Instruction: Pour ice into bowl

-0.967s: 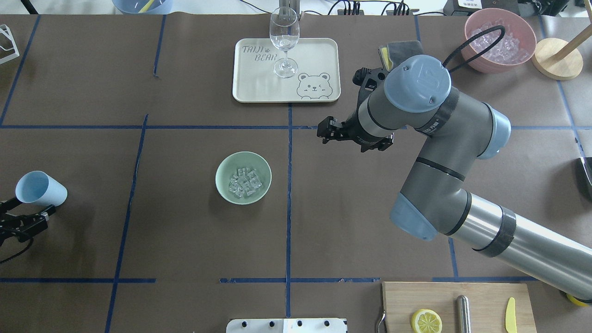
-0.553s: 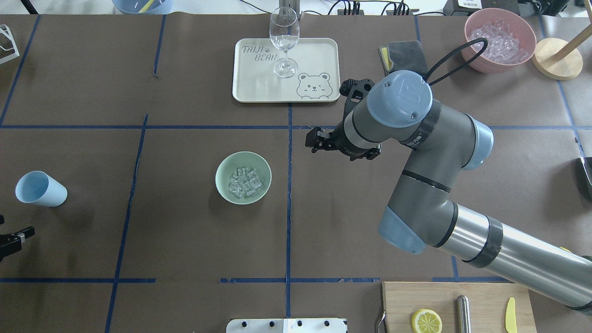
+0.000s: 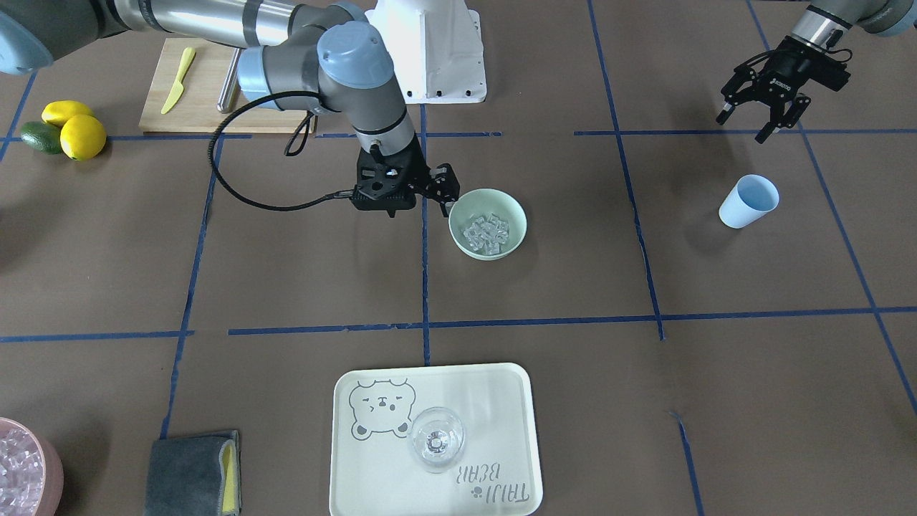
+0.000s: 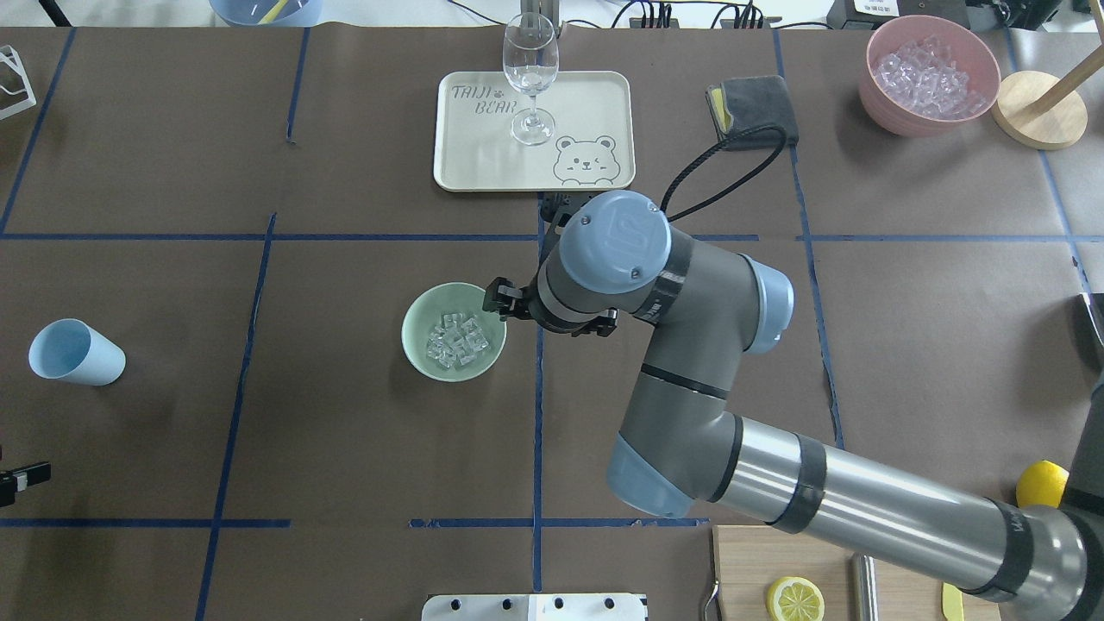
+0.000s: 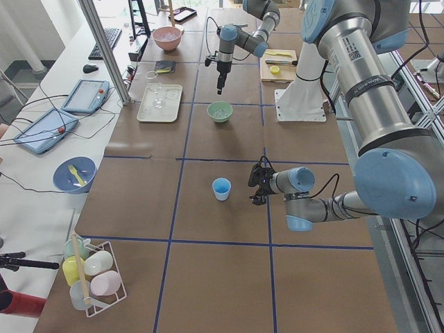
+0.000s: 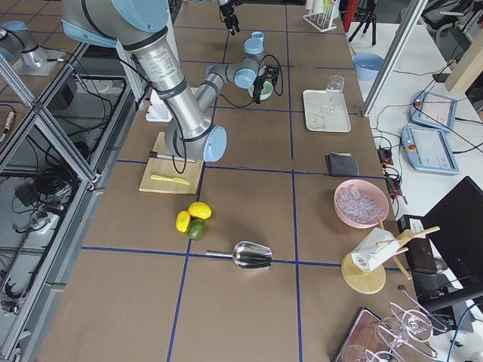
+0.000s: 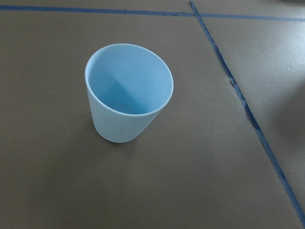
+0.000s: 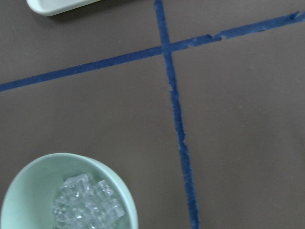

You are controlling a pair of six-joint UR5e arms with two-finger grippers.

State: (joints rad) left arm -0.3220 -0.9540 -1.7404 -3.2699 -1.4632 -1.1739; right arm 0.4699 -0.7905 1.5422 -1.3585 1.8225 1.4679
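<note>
The pale mint-green bowl (image 4: 417,347) sits near the table's middle with the clear ice cubes (image 4: 457,338) inside it. The bowl (image 3: 517,215) and the ice (image 3: 487,231) also show in the front view, and the bowl (image 8: 28,191) and the ice (image 8: 88,202) in the right wrist view. My right gripper (image 4: 498,302) hangs at the bowl's rim on my right side, open and empty (image 3: 447,190). The light blue cup (image 4: 76,352) stands upright and empty (image 7: 128,90) at the far left. My left gripper (image 3: 763,118) is open and empty, apart from the cup on the robot's side.
A cream bear tray (image 4: 586,103) holds a wine glass (image 4: 530,69) at the back centre. A pink tub (image 4: 871,86) of ice stands at the back right, a grey cloth (image 4: 750,99) beside it. A cutting board (image 4: 828,561) with a lemon half is at the front right.
My right arm has swung left and toward me, bringing its gripper from near the tray to the bowl's rim. My left gripper has drawn back from the cup toward the robot.
</note>
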